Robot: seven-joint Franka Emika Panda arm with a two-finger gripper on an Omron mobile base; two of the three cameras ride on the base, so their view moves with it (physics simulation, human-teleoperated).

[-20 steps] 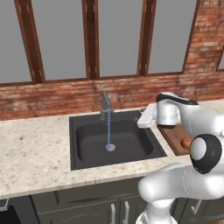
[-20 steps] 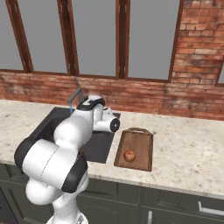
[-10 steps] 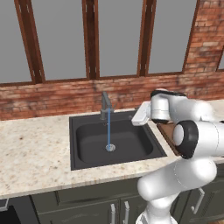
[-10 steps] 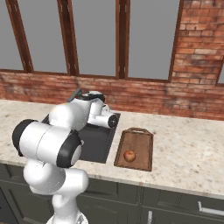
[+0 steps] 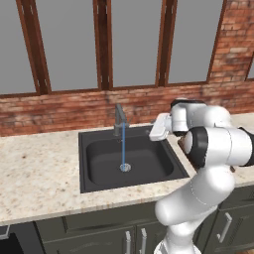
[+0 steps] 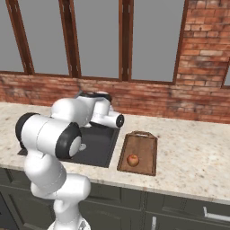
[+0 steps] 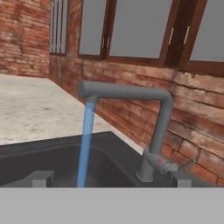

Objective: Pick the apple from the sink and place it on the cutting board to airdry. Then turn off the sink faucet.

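Observation:
The apple (image 6: 132,160), red-orange, rests on the brown cutting board (image 6: 144,143), to the right of the dark sink (image 5: 99,163). At the back of the sink stands the grey sink faucet (image 5: 119,118), with a thin blue stream (image 5: 123,151) running down to the drain. My gripper (image 5: 155,130) hovers over the sink's right rear corner, level with the faucet and a short way right of it. In the hand view the faucet (image 7: 159,127) is close ahead, and the gripper (image 7: 111,181) is open, its fingertips (image 7: 41,178) wide apart with nothing between them.
Speckled beige counter (image 5: 34,173) runs on both sides of the sink. A brick wall (image 5: 59,111) with windows rises right behind the faucet. My white arm (image 6: 58,134) covers much of the sink in the right base view.
The hand has swung left from over the cutting board side to the sink's right rear corner, toward the faucet. The apple stays on the board and the water still runs.

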